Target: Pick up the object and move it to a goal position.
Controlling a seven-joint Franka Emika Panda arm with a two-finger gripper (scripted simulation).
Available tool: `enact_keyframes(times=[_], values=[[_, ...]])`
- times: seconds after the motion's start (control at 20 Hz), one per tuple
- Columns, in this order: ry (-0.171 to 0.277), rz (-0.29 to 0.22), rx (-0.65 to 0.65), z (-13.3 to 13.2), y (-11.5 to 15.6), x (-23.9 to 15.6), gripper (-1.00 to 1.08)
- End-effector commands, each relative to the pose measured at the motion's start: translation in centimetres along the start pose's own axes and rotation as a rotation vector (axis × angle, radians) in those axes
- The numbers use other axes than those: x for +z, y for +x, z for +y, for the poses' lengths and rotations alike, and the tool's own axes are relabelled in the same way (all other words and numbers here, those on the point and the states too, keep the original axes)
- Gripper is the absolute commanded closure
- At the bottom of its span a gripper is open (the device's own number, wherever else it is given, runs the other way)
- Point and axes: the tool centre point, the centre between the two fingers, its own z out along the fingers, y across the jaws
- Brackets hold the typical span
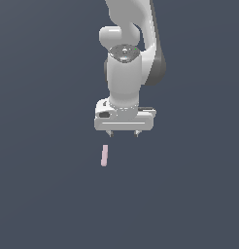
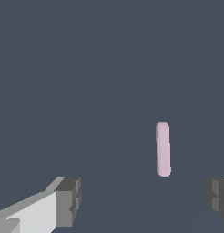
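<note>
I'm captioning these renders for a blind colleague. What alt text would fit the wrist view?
A thin pale pink stick lies on a plain dark grey surface, untouched. The open claw hangs over it: one grey fingertip shows at one lower corner of the picture and the other at the opposite edge, and the stick lies nearer the second.

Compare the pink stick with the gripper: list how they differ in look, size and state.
The pink stick is pale pink; the gripper is white with dark grey fingers.
The stick is much narrower than the gripper.
The stick lies free on the surface; the gripper is open, holding nothing, its fingers spread wide apart.
</note>
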Motion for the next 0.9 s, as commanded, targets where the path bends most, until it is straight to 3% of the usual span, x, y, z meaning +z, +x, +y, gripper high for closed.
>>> enact_keyframes(times=[0.0,0.85], values=[[-0.001,-0.006,0.002,0.5,0.0,0.8,-0.92],[-0.015,-0.089,0.012,8.3,-1.5,12.7,-0.92]])
